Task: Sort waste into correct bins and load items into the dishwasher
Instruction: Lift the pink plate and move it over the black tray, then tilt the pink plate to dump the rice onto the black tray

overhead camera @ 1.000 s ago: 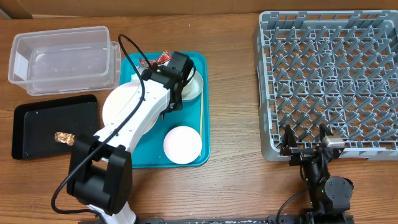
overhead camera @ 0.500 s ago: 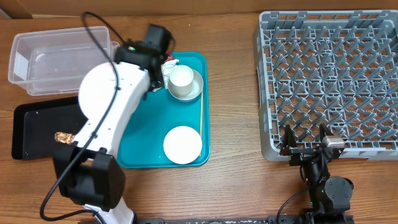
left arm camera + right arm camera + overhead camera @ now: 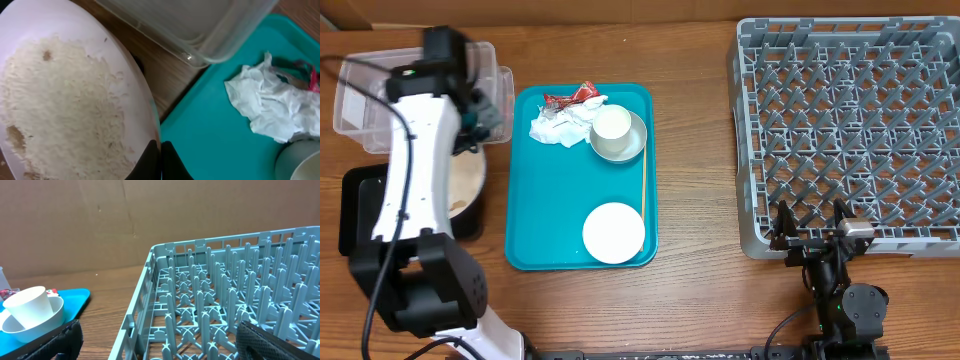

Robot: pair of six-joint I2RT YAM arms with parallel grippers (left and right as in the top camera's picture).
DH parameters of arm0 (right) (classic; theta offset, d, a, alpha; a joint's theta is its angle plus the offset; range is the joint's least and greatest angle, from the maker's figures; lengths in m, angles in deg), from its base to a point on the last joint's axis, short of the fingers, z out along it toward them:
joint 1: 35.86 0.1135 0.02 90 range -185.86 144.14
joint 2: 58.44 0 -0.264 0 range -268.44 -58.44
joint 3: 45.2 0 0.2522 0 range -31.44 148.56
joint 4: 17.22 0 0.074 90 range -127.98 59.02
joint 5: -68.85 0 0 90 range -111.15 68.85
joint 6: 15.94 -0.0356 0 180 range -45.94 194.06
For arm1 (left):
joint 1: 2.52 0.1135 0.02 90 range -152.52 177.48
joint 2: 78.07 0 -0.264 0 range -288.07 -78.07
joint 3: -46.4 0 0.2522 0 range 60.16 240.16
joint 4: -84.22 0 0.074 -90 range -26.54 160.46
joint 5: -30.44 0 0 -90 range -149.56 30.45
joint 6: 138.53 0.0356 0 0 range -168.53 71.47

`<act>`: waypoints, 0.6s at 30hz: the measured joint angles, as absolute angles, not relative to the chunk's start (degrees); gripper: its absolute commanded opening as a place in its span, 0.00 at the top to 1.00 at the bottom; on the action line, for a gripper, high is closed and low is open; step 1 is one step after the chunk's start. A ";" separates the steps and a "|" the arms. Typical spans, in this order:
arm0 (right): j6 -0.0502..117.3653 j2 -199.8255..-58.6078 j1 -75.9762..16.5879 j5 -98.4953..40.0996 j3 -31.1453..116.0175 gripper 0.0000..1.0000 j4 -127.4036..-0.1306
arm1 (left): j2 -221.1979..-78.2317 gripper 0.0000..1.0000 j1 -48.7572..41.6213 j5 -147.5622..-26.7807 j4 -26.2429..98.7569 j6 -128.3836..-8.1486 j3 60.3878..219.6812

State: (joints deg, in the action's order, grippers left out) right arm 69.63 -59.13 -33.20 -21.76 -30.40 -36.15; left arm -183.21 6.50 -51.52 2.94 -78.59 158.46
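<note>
My left gripper is shut on the rim of the large white plate, which it holds over the black tray beside the clear tub; my arm hides most of the plate. In the left wrist view the plate carries white rice and brown scraps, with my gripper pinching its edge. A crumpled napkin and red wrapper lie on the teal tray. A cup stands in a bowl, with a small plate nearer. My right gripper is open and empty at the grey dish rack's front edge.
A thin wooden stick lies along the teal tray's right side. The right wrist view shows the rack's pegs, the cup and the tray corner. The tub's corner sits close above the plate.
My left arm has carried the large plate left, off the teal tray to over the black tray. The napkin and wrapper are uncovered. The right arm has not moved.
</note>
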 measured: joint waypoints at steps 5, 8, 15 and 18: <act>69.63 -59.13 -33.20 -21.73 -30.40 0.00 -36.13 | -183.21 0.96 13.14 -56.55 3.94 -78.59 158.46; 69.63 -59.13 -33.20 -21.76 -30.40 0.00 -36.13 | -183.21 0.96 16.35 -58.63 4.25 -78.59 158.46; 69.63 -59.13 -33.20 -21.76 -30.40 0.00 -36.15 | -183.21 0.96 20.64 -65.10 5.84 -78.57 158.46; 69.63 -59.13 -33.20 -21.76 -30.40 0.00 -36.15 | -183.21 0.96 21.67 -67.28 6.72 -78.55 158.46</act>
